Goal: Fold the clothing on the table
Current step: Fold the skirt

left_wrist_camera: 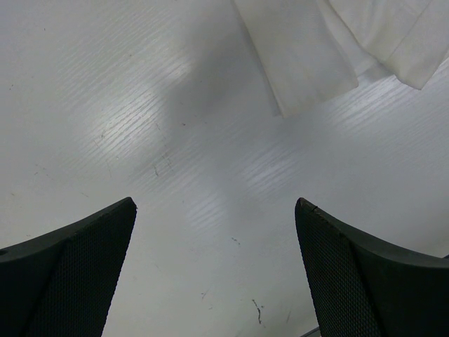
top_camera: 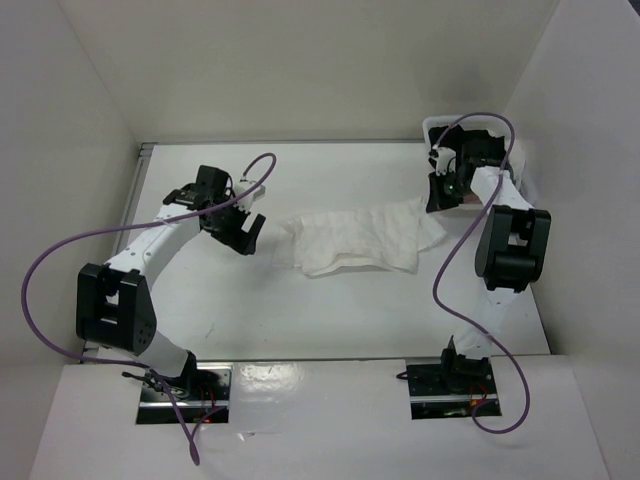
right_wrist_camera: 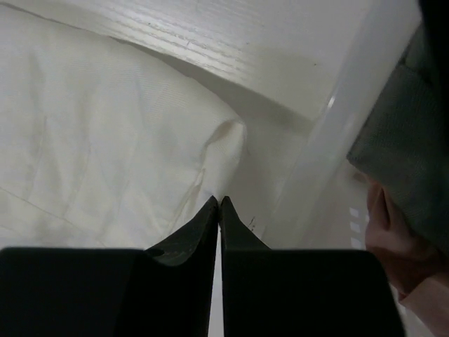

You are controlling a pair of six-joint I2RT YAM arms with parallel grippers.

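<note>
Clothing (top_camera: 355,240), a thin white fabric piece with faint parallel pleat lines, is lying crumpled and spread sideways near the middle of the table (top_camera: 350,320), a large flat smooth white top. Its right end is reaching toward the far right corner.

Left gripper (top_camera: 237,228) is hanging just left of the clothing, apart from it. In the left wrist view its jaws are standing wide apart (left_wrist_camera: 214,203) over bare tabletop (left_wrist_camera: 175,175), holding nothing. A corner of the garment (left_wrist_camera: 302,56) is lying ahead of the fingers.

Right gripper (top_camera: 440,195) is sitting at the clothing's right end. In the right wrist view its fingertips are pressing together (right_wrist_camera: 219,205) over the fabric (right_wrist_camera: 105,140). Cannot tell whether any cloth is pinched between them.

A clear plastic bin (right_wrist_camera: 330,140) is standing just beside the fabric's edge, with a dark cloth (right_wrist_camera: 407,126) and a pink cloth (right_wrist_camera: 400,270) inside.
</note>
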